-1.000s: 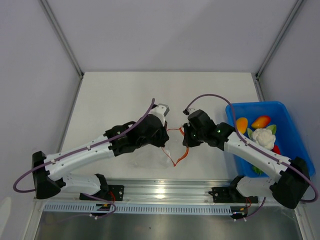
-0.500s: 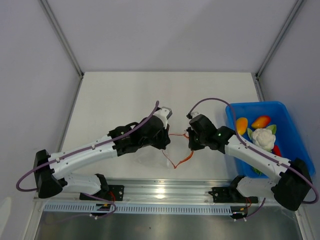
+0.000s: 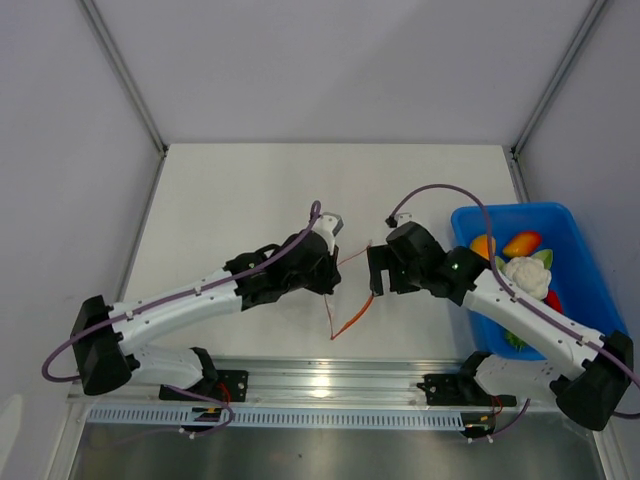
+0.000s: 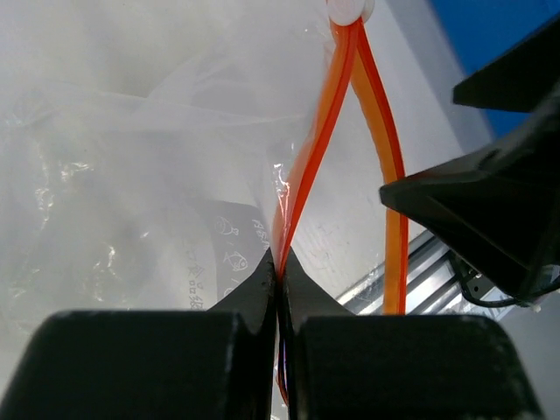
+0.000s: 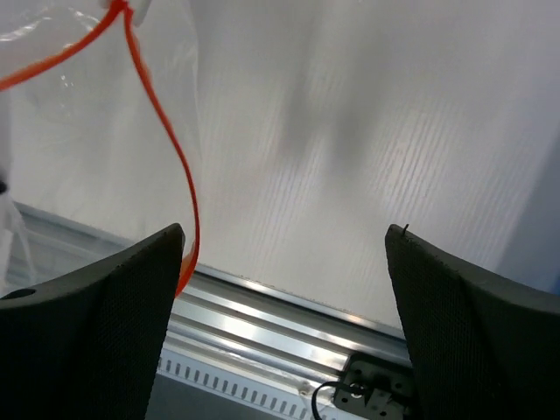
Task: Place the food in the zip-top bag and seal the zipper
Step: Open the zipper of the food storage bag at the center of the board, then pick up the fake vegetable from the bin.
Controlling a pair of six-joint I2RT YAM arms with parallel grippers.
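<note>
Nearest, a metal rail [image 3: 320, 378] runs along the front edge of the table [image 3: 250, 190]. Just beyond it, the low bend of the zipper [image 3: 350, 318] comes close to that edge but stops short of the rail.

The left gripper [image 3: 332, 274] sits left of centre with its fingers pressed together. In its wrist view the left gripper [image 4: 280, 273] pinches one orange-red strip of the zipper [image 4: 306, 166] at the mouth of the zip-top bag [image 4: 114, 157]. The second strip stands apart to the right, so the mouth gapes in a narrow V. The clear, crinkled film spreads away to the left.

Across a small gap, the right gripper [image 3: 376, 272] faces the left one. Its own camera shows the right gripper [image 5: 284, 232] with fingers spread wide and only bare table between them. The zipper [image 5: 171, 149] curves down just beside its left finger; whether it touches cannot be told.

Farther right, the blue bin [image 3: 520, 210] sits against the table's right edge, and the right forearm crosses over its near-left corner. The food [image 3: 525, 272] lies inside it, well apart from the bag: orange-yellow pieces, a white round vegetable, a red sliver and some green.

Beyond both grippers, white tabletop stretches to the far edge.
</note>
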